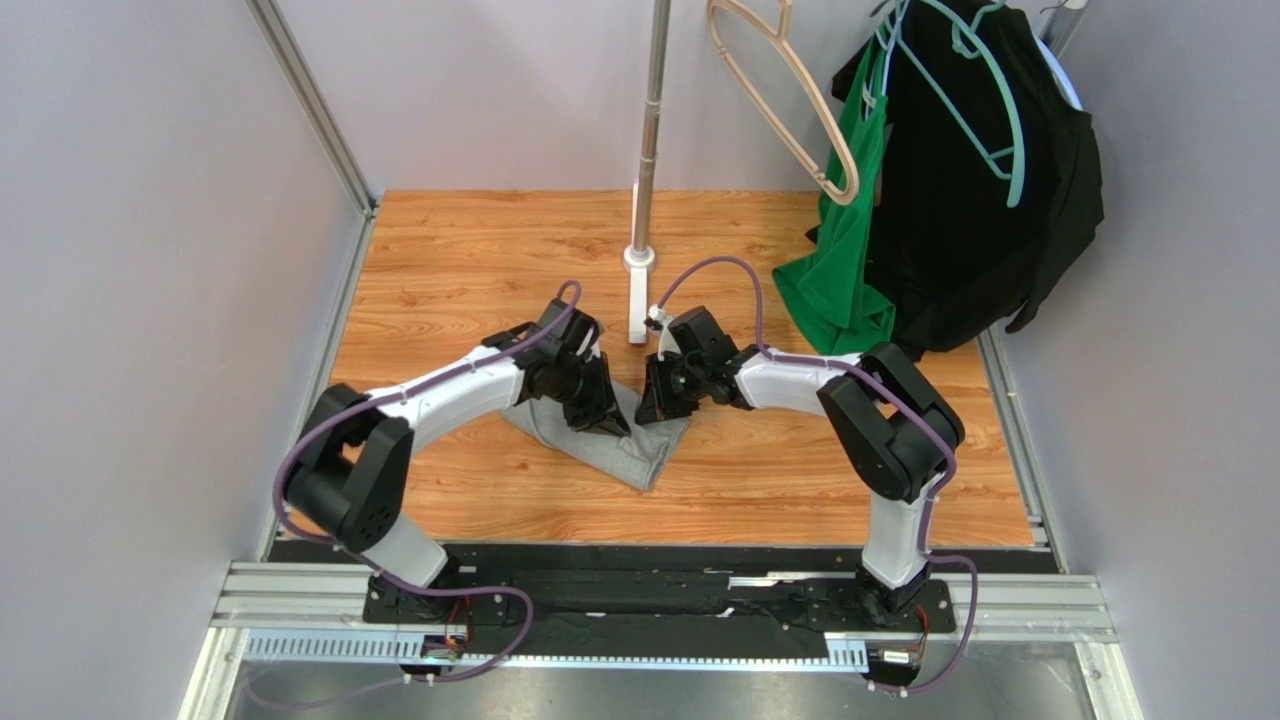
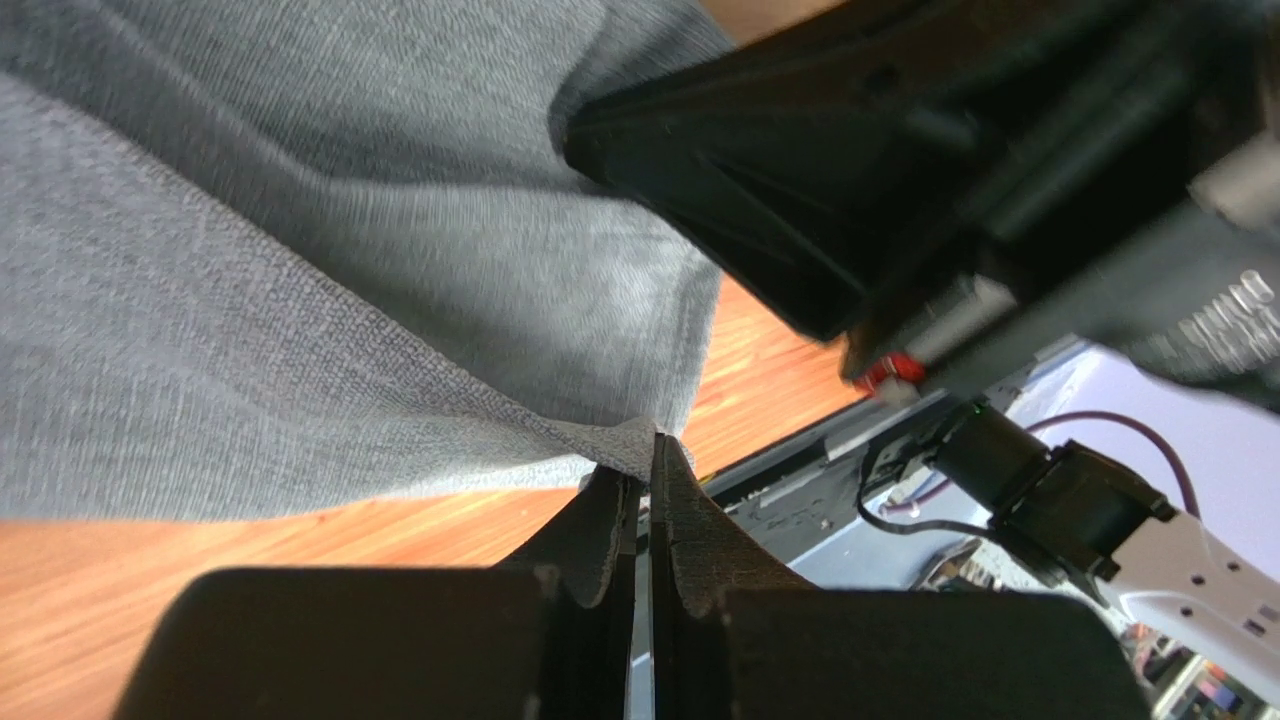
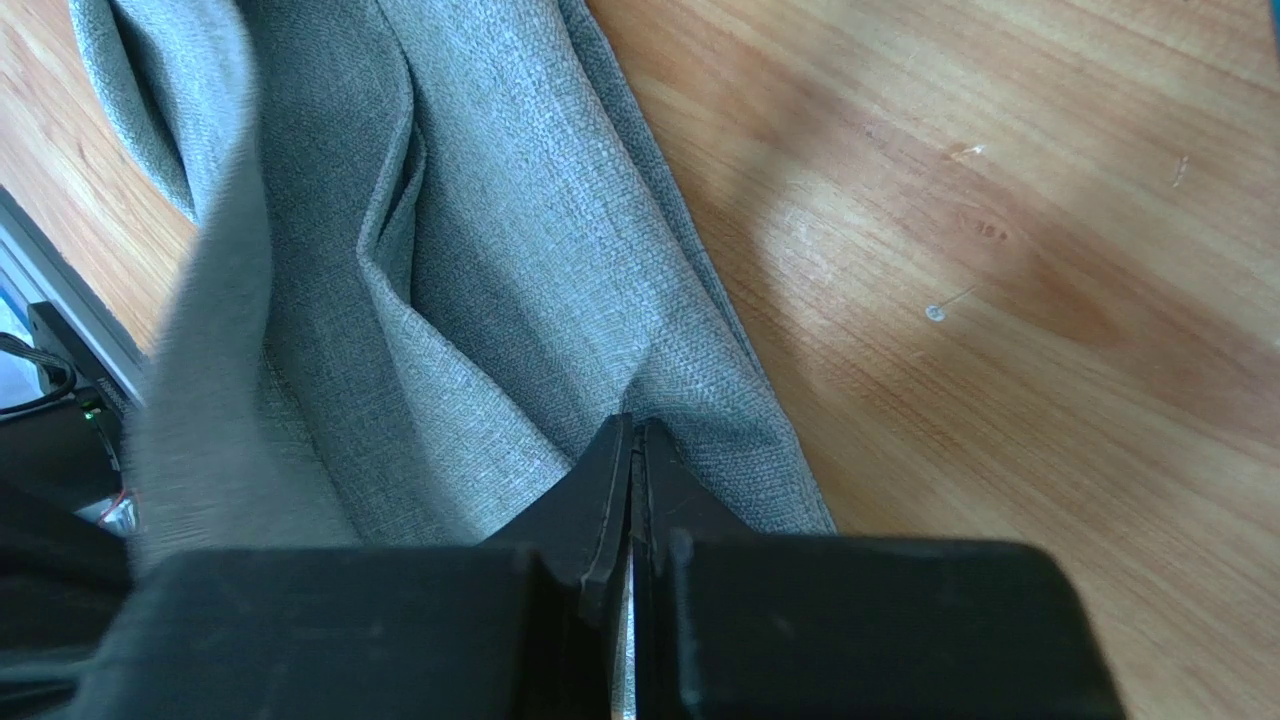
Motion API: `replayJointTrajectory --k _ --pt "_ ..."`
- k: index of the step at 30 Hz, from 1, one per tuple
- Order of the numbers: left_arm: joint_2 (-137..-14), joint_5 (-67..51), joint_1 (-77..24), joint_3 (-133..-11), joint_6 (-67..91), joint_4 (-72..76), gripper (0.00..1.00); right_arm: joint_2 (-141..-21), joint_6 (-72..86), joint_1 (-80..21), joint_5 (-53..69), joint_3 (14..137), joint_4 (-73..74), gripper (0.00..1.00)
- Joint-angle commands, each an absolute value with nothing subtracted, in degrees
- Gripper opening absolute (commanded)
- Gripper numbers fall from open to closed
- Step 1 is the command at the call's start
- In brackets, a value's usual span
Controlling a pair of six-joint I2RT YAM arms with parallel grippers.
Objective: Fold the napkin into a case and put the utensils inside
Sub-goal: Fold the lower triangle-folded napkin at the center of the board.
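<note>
The heather-grey napkin [image 1: 628, 446] lies bunched and partly lifted on the wooden table between both grippers. In the left wrist view my left gripper [image 2: 649, 453] is shut on a corner of the napkin [image 2: 301, 270], which hangs stretched above the wood. The black body of my right gripper [image 2: 932, 165] looms close behind it. In the right wrist view my right gripper [image 3: 633, 435] is shut on a fold of the napkin [image 3: 496, 255], which falls in creases to the table. From above, the left gripper [image 1: 609, 411] and right gripper [image 1: 658, 405] stand almost tip to tip. The utensils are out of view.
A metal rack pole [image 1: 649, 135] stands on its white foot [image 1: 640, 282] just behind the grippers. A green garment [image 1: 842, 270] and a black garment [image 1: 977, 195] hang at the back right, beside a beige hanger [image 1: 781, 90]. Grey walls flank the table [image 1: 451, 255].
</note>
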State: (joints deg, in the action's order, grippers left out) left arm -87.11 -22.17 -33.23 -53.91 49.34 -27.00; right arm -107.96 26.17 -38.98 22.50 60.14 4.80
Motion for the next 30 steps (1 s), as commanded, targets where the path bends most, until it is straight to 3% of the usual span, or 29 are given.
replayJointTrajectory --k 1,9,12,14,17,20,22,25,27,30 --pt "-94.2 -24.43 -33.84 -58.78 49.04 -30.23 0.04 -106.79 26.72 -39.38 21.71 60.03 6.94 0.0" --pt "-93.7 -20.22 -34.37 -63.02 47.46 -35.32 0.41 -100.47 25.05 -38.32 19.78 60.55 12.37 0.0" --pt "-89.57 -19.25 -34.37 -62.93 46.41 -38.56 0.74 -98.18 22.42 -38.32 16.88 61.52 16.07 0.01" --pt "-87.02 -17.76 -34.37 -64.51 44.92 -41.21 0.8 -96.34 21.45 -38.41 15.74 62.05 17.57 0.02" --pt "-84.56 -14.36 -33.84 -66.53 42.37 -47.35 0.78 -94.49 20.13 -39.37 17.83 63.1 18.63 0.06" --pt "-79.12 -13.35 -29.37 -62.07 40.52 -49.66 0.64 -95.0 20.04 -41.82 20.65 65.03 19.16 0.11" --pt "-75.0 -15.02 -22.26 -57.77 39.82 -48.52 0.45 -95.97 20.21 -43.24 20.83 66.52 19.42 0.14" --pt "-71.81 -16.97 -15.57 -55.55 37.63 -47.64 0.31 -98.34 19.87 -45.7 20.13 70.74 20.83 0.19" --pt "-72.59 -15.39 -13.72 -55.89 36.31 -48.94 0.15 -100.8 19.69 -47.1 21.26 74.17 21.44 0.23" --pt "-74.35 -14.94 -11.87 -55.64 35.16 -48.35 0.12 -105.88 20.65 -47.37 26.09 76.73 21.53 0.23"
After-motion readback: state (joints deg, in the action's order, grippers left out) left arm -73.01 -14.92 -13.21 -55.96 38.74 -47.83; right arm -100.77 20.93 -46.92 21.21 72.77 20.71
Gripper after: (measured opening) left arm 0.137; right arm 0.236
